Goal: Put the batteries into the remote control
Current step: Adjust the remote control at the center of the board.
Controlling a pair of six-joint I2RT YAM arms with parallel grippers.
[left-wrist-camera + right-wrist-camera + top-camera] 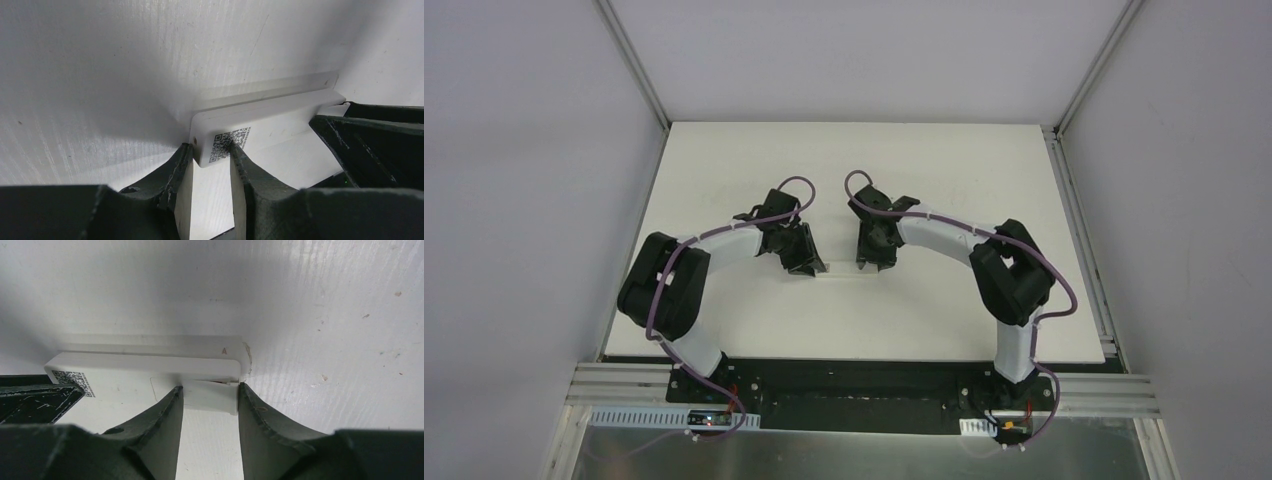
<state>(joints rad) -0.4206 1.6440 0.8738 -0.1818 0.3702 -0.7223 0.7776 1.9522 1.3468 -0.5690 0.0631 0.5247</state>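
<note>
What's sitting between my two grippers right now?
The remote control spans the gap between the left gripper and right gripper. The top view shows this best; each wrist view shows one end.

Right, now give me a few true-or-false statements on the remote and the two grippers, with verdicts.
1. The left gripper clamps the end of the remote control that carries the code label. True.
2. The right gripper hovers well away from the remote control. False: it is at the remote's other end.
3. The remote's screen and buttons face the wrist cameras. False: both wrist views show the labelled back.
4. A red-orange battery lies beside the remote. False: no battery shows in any view.
5. The two arms meet at the remote near the middle of the table. True.
</note>
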